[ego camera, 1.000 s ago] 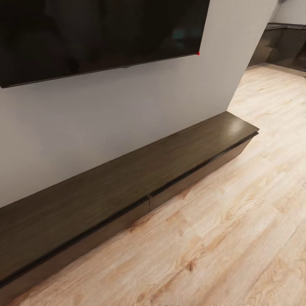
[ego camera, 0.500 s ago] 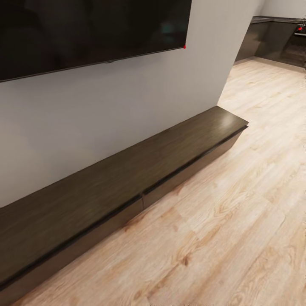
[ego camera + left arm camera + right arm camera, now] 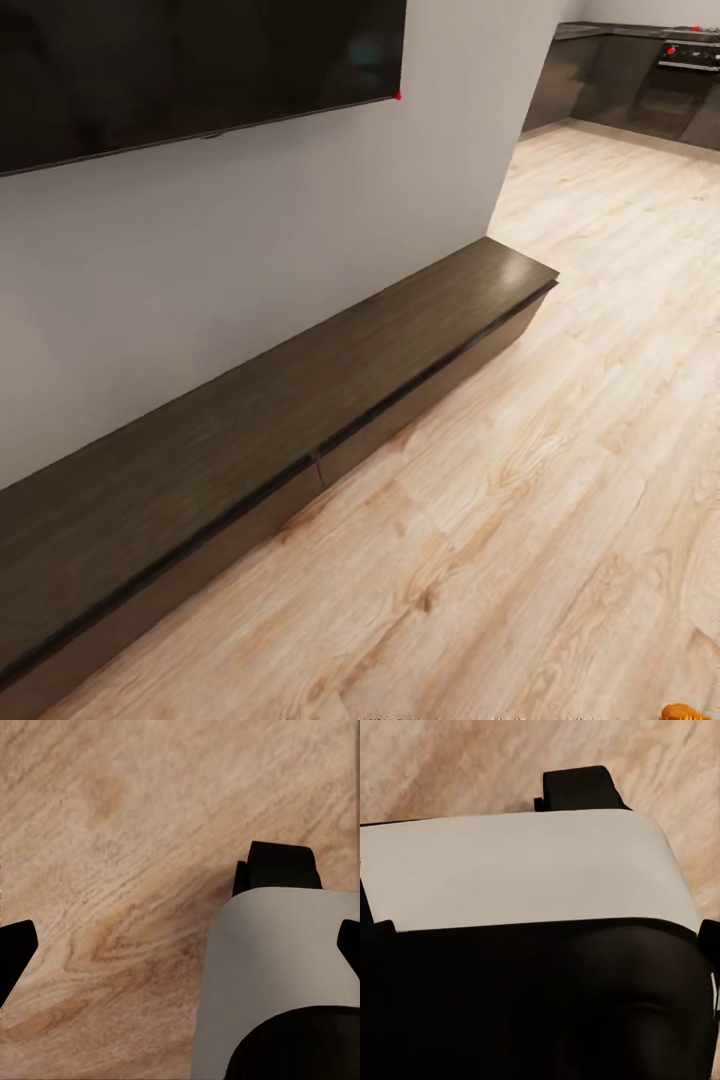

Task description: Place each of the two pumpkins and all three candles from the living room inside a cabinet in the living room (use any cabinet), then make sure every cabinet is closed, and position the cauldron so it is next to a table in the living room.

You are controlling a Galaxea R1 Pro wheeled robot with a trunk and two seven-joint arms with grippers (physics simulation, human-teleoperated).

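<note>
Here, long low wood-grain cabinet (image 3: 300, 400) with flat closed fronts, pale plank floor (image 3: 560, 450), hands' grip unclear.

The long, low dark brown wood-grain cabinet (image 3: 300, 420) runs off the head view's left and bottom edges, so its far left end is unseen, and the black wall-mounted TV (image 3: 180, 70) is cropped at the top and left. A sliver of bright orange (image 3: 685, 712) peeks in at the bottom right corner, possibly a pumpkin, too cut off to tell. In each wrist view, black fingertips (image 3: 15, 945) barely enter the edges, and a grey and black robot body (image 3: 525, 945) hides much of the light wood plank floor (image 3: 112, 832).
</note>
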